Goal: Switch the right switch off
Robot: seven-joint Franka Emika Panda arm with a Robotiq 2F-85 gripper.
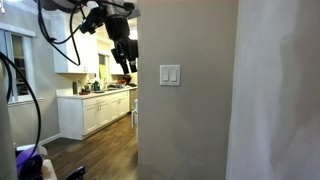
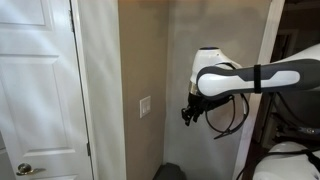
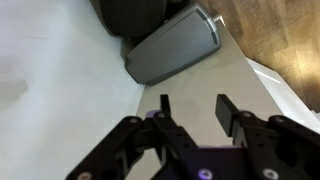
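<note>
A small white double wall plate hangs on the beige wall; its right switch is the right-hand narrow rocker paddle. The plate also shows in an exterior view, at a slant. My gripper is in the air to the left of the wall's corner, apart from the plate. It also shows in an exterior view, off the wall. In the wrist view my gripper is open and empty, over a pale surface. The switch is out of the wrist view.
A white door stands beside the wall. A kitchen with white cabinets lies beyond the corner. A grey rounded object lies on the floor below the gripper. The white arm reaches in from the side.
</note>
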